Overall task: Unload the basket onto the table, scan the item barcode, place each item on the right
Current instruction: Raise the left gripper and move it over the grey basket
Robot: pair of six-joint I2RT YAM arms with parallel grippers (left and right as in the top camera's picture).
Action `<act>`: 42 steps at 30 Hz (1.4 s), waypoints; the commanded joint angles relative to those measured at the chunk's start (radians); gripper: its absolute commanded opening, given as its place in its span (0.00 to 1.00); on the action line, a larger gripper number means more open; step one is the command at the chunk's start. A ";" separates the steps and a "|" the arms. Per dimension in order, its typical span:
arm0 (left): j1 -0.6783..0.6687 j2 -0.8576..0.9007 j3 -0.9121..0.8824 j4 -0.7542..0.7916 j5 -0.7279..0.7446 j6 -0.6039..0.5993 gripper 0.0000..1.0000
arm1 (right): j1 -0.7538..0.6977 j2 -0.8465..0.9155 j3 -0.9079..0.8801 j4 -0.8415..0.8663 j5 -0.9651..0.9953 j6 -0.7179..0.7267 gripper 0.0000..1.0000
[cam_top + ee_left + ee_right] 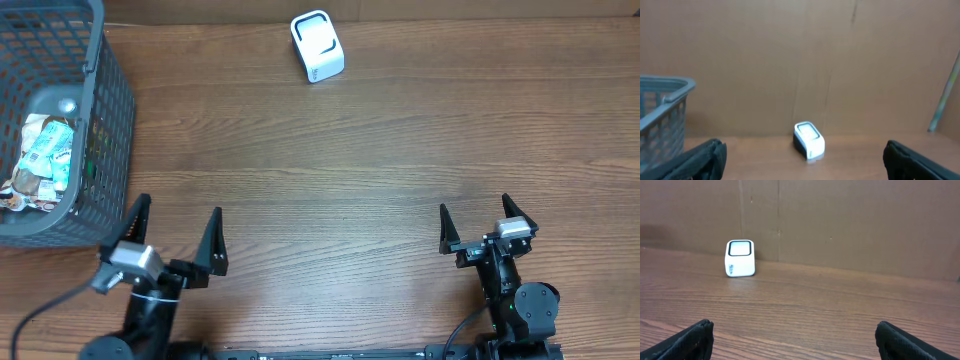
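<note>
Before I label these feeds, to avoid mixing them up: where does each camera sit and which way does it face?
Overhead: above the table, looking straight down; left fingers and right fingers show at the bottom.
Left wrist: low on the left arm, facing the back wall; own fingers in bottom corners.
Right wrist: likewise, on the right arm.
Shared: the scanner in all three.

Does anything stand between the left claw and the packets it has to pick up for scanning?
Yes. The basket wall stands between the left claw and the packets lying inside. The basket is open on top.
</note>
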 commanded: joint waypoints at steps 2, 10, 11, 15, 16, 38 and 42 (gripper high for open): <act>0.004 0.225 0.303 -0.219 0.011 0.097 1.00 | -0.003 -0.008 -0.010 0.002 0.005 -0.001 1.00; 0.003 0.837 0.981 -0.908 0.010 0.143 1.00 | -0.003 -0.008 -0.010 0.002 0.005 -0.001 1.00; 0.004 0.912 1.054 -0.973 0.010 0.143 1.00 | -0.003 -0.008 -0.010 0.002 0.005 -0.001 1.00; 0.004 1.139 1.238 -1.091 0.011 0.137 1.00 | -0.003 -0.008 -0.010 0.002 0.005 -0.001 1.00; 0.004 1.179 1.260 -1.106 0.015 0.124 1.00 | -0.003 -0.008 -0.010 0.002 0.005 -0.001 1.00; 0.146 1.348 1.340 -0.844 -0.682 0.027 0.99 | -0.003 -0.008 -0.010 0.002 0.005 -0.001 1.00; 0.245 1.350 1.340 -0.831 -0.589 0.027 0.99 | -0.003 -0.008 -0.010 0.002 0.005 -0.001 1.00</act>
